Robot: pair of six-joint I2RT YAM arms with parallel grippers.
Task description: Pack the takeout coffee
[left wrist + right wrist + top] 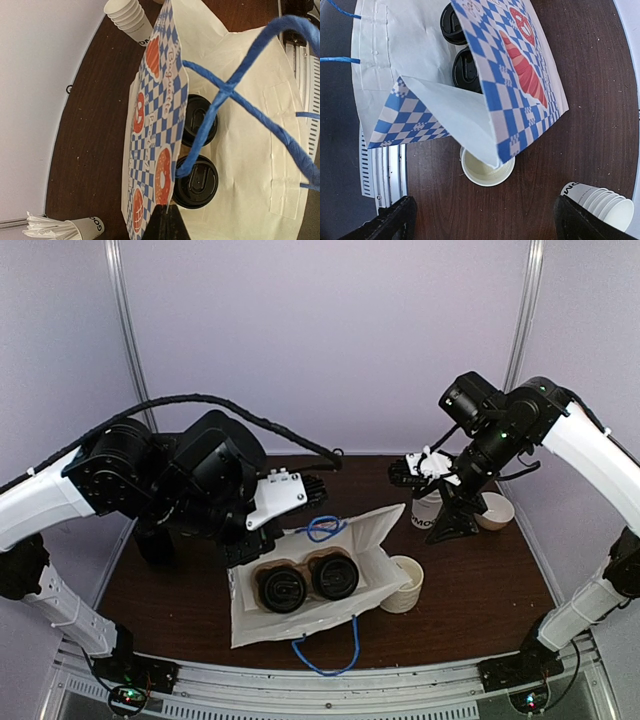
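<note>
Bag [385, 532]: blue-checked paper with pastry prints, blue handles, standing open.
Lidless cup [487, 171]: 1, touching the bag's corner.
Cup stack [602, 201]: white, apart from bag.
Napkin cup [86, 228]: 1, white paper inside.
Table [480, 585]: dark brown.

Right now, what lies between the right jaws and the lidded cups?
In the right wrist view: an open paper cup, then the bag's folded flap; the lidded cups sit beyond, inside it.

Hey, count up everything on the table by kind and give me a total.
Lidded coffee cups: 2
Paper bag: 1
Brown cup carrier: 1
Loose lidless cup: 1
Stack of lidless cups: 1
Cup holding white paper items: 1
Total: 7
</note>
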